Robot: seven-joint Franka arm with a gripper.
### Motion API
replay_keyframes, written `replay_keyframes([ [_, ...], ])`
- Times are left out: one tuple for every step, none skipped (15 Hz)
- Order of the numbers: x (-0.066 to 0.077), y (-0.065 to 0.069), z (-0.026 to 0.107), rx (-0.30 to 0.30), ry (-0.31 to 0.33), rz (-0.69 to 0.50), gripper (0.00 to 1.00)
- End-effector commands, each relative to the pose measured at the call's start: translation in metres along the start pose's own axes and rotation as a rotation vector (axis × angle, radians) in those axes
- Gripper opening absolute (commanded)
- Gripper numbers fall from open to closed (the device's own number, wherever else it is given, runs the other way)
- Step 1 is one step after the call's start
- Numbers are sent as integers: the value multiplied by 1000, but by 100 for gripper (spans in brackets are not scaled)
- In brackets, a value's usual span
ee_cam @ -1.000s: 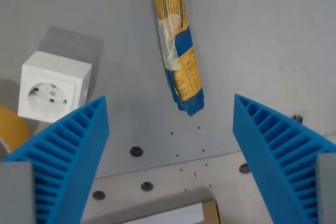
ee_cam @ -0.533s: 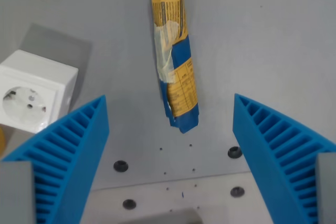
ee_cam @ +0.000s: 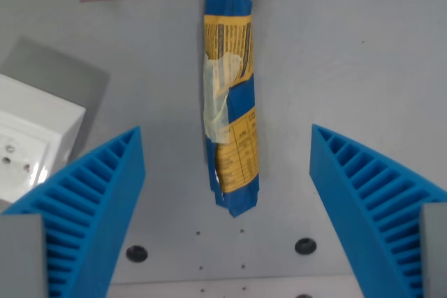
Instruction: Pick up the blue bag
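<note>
The camera has slid forward over the blue bag [ee_cam: 230, 109], which now lies lengthwise between the wide-apart fingers of the gripper [ee_cam: 227, 172] (nothing held yet), the white socket [ee_cam: 31, 148] slipping off left of the bag. It looks lined up to descend.

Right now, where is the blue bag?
In the wrist view, the blue and yellow plastic bag lies centre frame on the grey table, between the open end effector's fingers, right of the white socket box.
</note>
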State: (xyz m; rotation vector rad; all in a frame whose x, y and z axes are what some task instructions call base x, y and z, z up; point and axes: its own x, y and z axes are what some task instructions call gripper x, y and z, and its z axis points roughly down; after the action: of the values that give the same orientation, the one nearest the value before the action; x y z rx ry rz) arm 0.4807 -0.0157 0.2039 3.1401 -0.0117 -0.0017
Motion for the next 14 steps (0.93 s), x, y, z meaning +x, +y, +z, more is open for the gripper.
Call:
replay_keyframes([
  [-7,5,16,12,116,-114,100],
  [-8,5,21,13,120,-110,100],
  [-9,5,26,13,124,-107,100],
  [-9,5,31,14,126,-101,100],
  [-9,5,36,15,123,-96,100],
  [-9,5,41,15,118,-92,100],
  [-9,5,46,15,115,-88,100],
  [-8,4,51,15,112,-83,100],
  [-7,4,56,15,109,-78,100],
  [-8,4,61,15,104,-74,100],
  [-9,4,66,15,104,-71,100],
  [-8,4,71,15,107,-69,100],
  [-9,4,76,15,105,-68,100],
  [-7,4,81,14,109,-67,100],
])
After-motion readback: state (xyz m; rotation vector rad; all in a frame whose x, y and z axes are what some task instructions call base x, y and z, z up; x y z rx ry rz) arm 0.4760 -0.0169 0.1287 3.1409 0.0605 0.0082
